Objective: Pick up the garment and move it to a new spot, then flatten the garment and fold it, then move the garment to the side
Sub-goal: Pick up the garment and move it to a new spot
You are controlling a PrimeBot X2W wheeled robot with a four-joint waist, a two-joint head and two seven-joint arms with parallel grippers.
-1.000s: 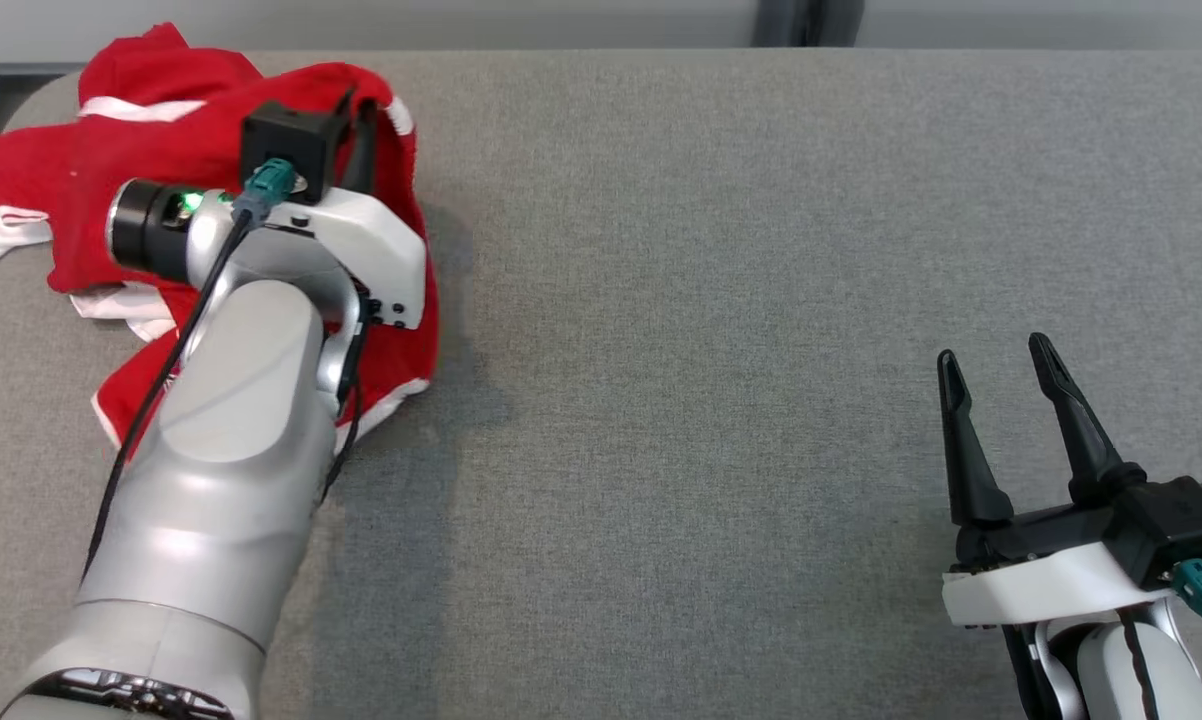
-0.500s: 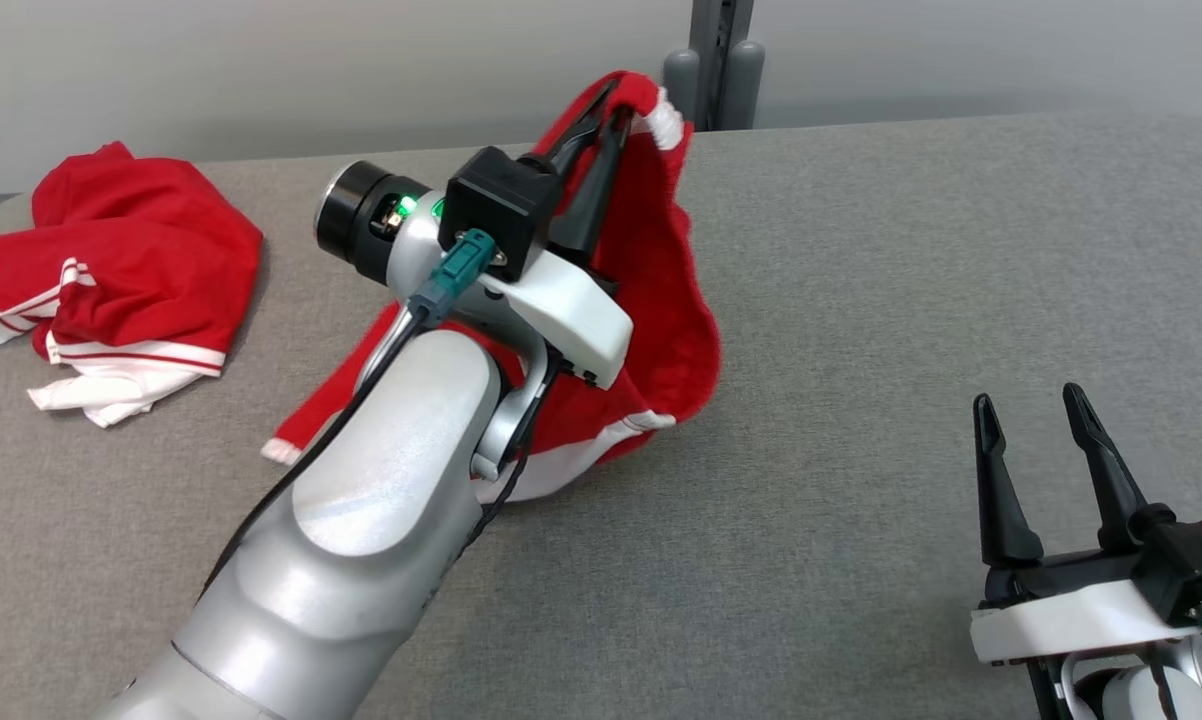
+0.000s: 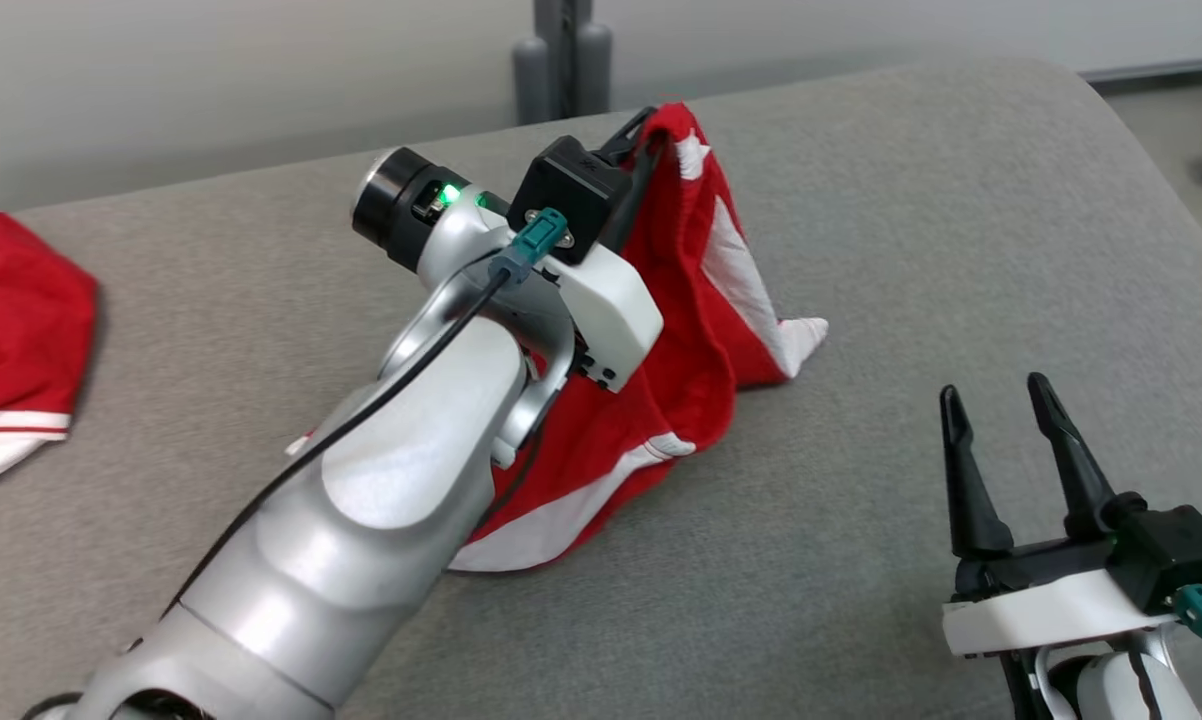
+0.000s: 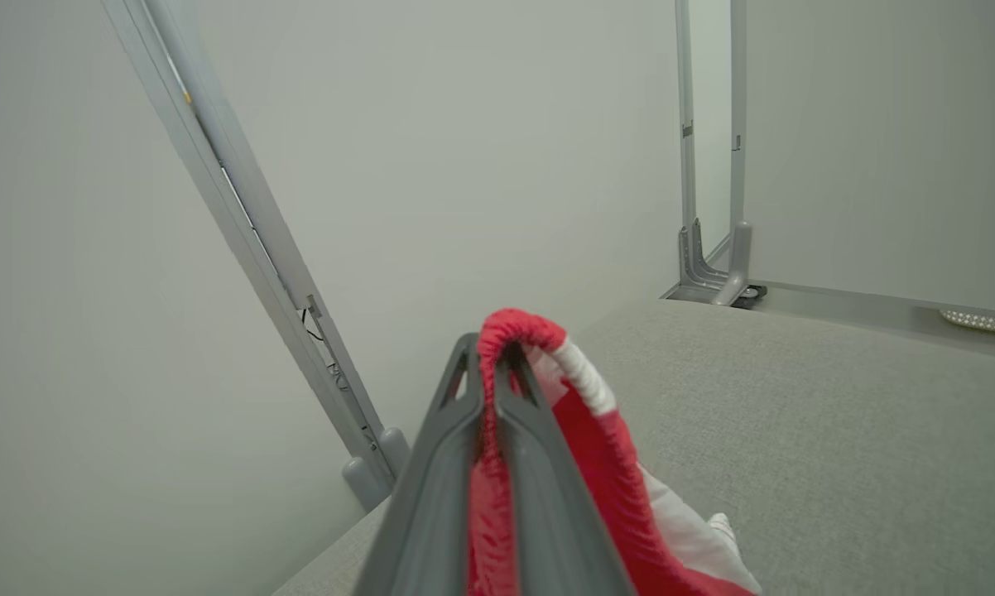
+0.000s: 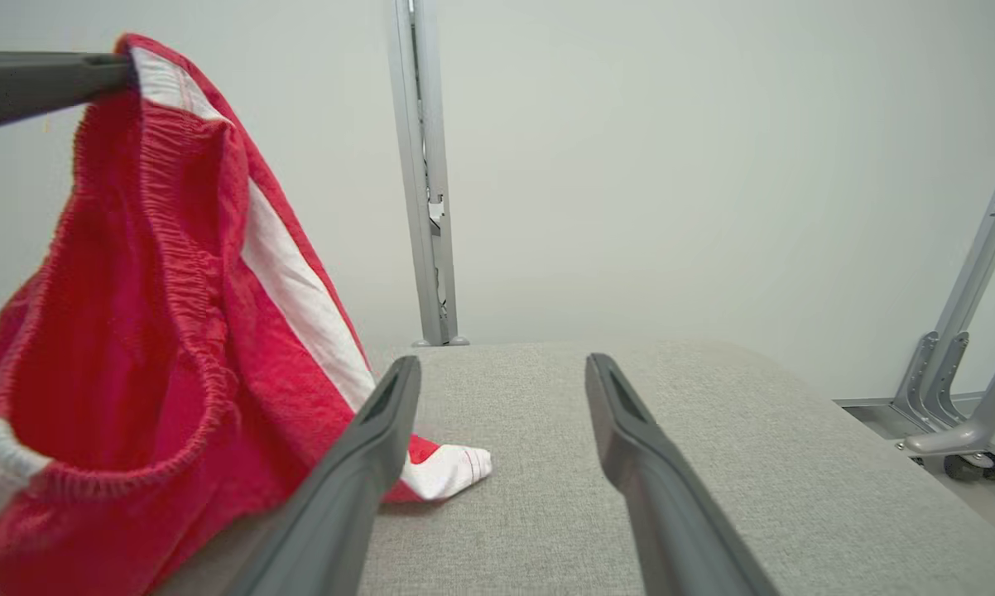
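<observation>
You've lifted the garment [image 3: 701, 330] rightward, away from the other red cloth [image 3: 16, 320]. The left gripper [image 3: 649, 128] pinches its waistband tight (right gripper [image 3: 996, 398] gapes, empty), so set-down looks next.

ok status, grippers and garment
Left gripper shut on red garment, top held up, lower end on grey surface. Right gripper open, empty. Second red garment far left, not in the way.

Probably a lab: bare walls [image 4: 464, 165], metal posts [image 5: 421, 165], grey table [image 3: 911, 200].
</observation>
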